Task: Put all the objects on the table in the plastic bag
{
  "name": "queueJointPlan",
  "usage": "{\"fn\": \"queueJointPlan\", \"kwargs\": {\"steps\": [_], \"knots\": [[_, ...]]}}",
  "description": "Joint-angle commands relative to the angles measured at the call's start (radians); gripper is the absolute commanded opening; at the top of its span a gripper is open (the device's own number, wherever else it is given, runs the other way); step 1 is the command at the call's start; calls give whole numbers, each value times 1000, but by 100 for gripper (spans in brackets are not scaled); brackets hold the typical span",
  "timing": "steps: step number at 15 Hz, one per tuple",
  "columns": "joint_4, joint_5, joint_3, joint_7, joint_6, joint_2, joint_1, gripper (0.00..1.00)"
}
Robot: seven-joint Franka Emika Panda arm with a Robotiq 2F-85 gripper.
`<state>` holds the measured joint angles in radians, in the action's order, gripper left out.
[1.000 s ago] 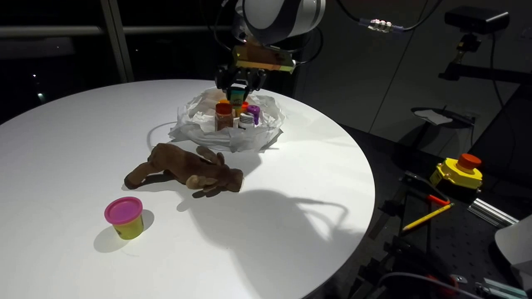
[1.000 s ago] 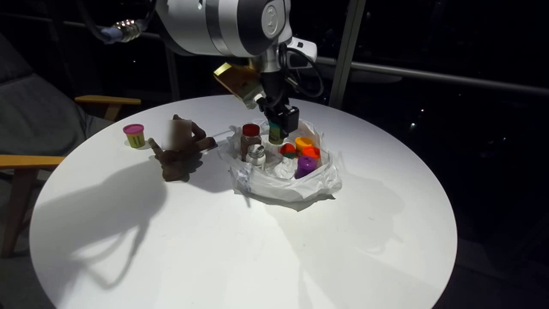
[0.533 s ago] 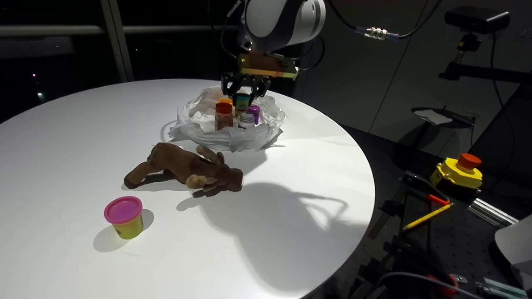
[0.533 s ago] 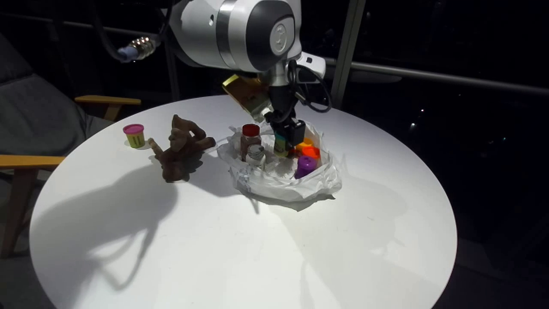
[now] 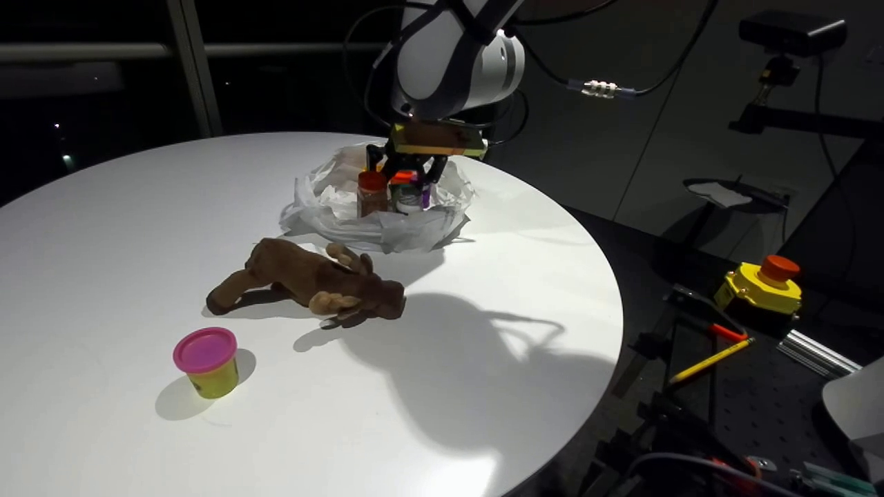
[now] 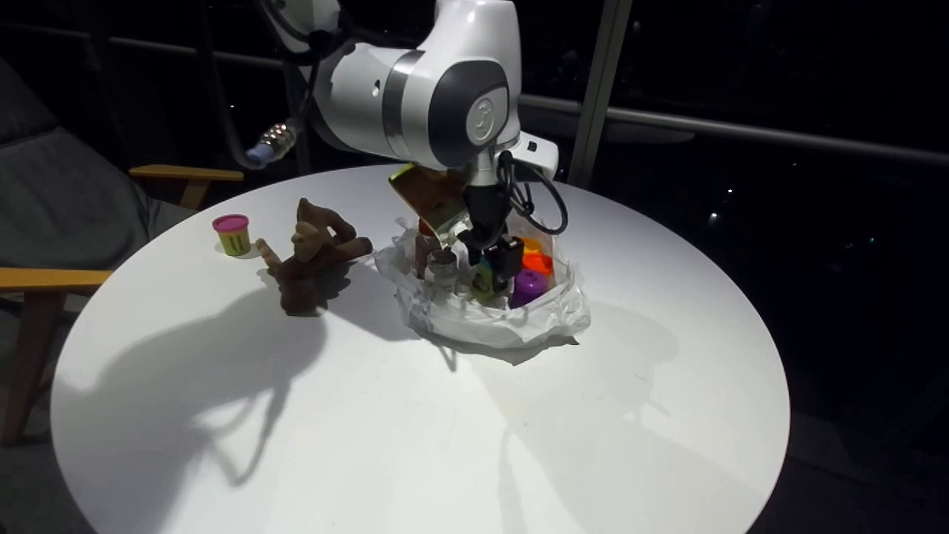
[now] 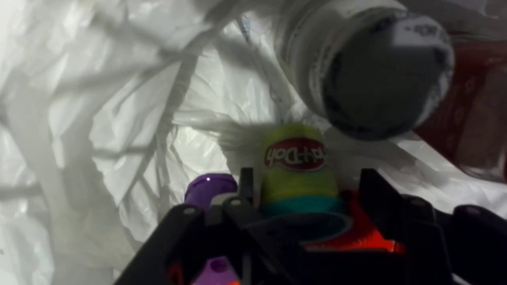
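At the left of an exterior view the pink cup stands upright on the white counter, outside the bag. Next, near the cup but apart from it, the brown toy lies stretched out on the counter, two tan flaps sticking out near its right end; it too is outside the bag.

Then comes the bag itself, open, its wrinkled white film spread around the things in it. Leftmost inside is the red-topped jar, upright, and just beside it stands the bottle. Next is the teal cup, low in the bag, its lid toward the gripper. In the wrist view the fingers are spread, one at either side of this cup, with a gap showing between cup and finger on each side. Whether the cup leans cannot be told. A red cup, mostly hidden, shows beyond it. Farther right, in an exterior view, are the purple cup, the yellow-orange cup and the red-orange cup, all three in the bag.

The arm hangs over the bag, an amber box near its wrist. At the far right, past the counter's edge, are a pencil, a yellow box with a red button, and a black device.
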<state>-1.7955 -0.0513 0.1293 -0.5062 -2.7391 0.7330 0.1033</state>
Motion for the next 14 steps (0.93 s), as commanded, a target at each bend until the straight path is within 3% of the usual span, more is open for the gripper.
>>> {"fn": "queueJointPlan", "kwargs": {"steps": [1, 3, 5, 7, 10, 14], "knots": [[-68, -15, 32, -16, -40, -122, 42, 99], [-90, 2, 66, -53, -22, -190, 80, 100], [-109, 64, 142, -134, 30, -271, 162, 100], [-107, 125, 141, -173, 185, -350, 200, 100], [-95, 87, -22, -93, 439, -443, 173, 100], [-16, 54, -193, -102, 625, -414, 207, 100]]}}
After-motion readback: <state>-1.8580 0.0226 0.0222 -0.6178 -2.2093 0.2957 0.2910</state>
